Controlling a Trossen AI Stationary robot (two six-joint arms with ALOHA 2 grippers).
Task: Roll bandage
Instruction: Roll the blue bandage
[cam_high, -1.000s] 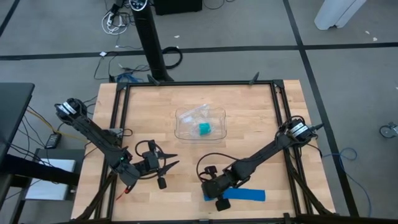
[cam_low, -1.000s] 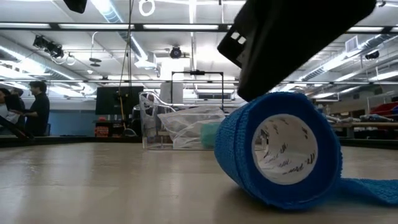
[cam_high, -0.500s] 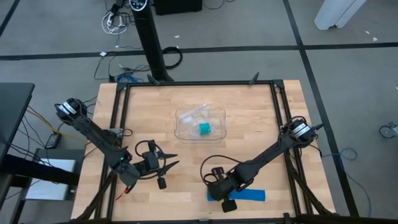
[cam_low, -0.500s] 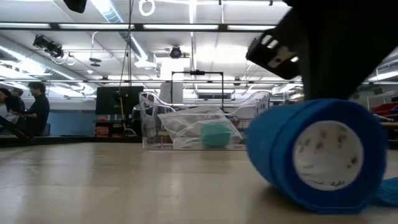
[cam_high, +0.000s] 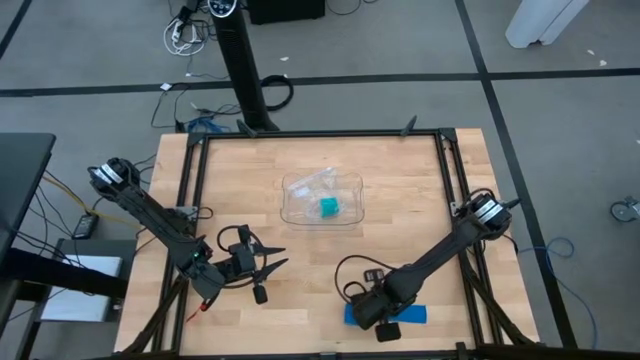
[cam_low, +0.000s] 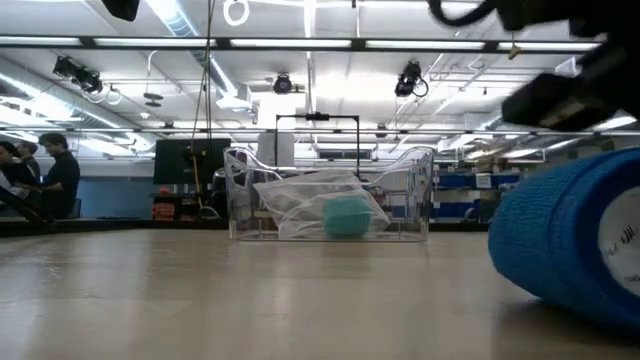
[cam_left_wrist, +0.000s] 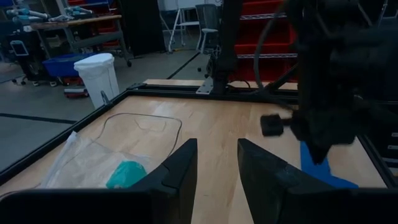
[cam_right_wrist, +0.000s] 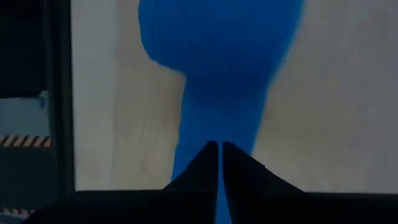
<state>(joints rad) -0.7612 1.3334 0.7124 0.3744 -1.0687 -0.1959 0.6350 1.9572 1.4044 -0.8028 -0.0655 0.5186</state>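
**Now: blue roll at the desk's near edge, right end effector pressed shut over it**

Broadly, the desk (cam_high: 400, 200) is a pale wood-grain slab inside a dark metal frame. Near its middle, toward the far edge, sits a clear plastic tray (cam_high: 322, 198) with rounded corners, holding crumpled transparent film and a small teal block (cam_high: 329, 207).

The left arm waits over the near left part of the desk; its left end effector (cam_high: 272, 258) hangs with the two dark tapered fingers (cam_left_wrist: 177, 171) parted, nothing between them.

The right arm reaches in from the right edge down to the near edge, right of centre. Its right end effector (cam_high: 384, 322) is closed, fingertips meeting, directly over the bandage (cam_high: 402, 314). Whether the tips pinch the fabric cannot be told.

The bandage is bright blue, soft, with a crinkled woven surface. It is partly rolled: a fat cylinder (cam_low: 580, 245) lies on its side with its open end facing the near edge. A short flat tail trails from under the end effector toward the near right corner, its long axis running along the near edge.
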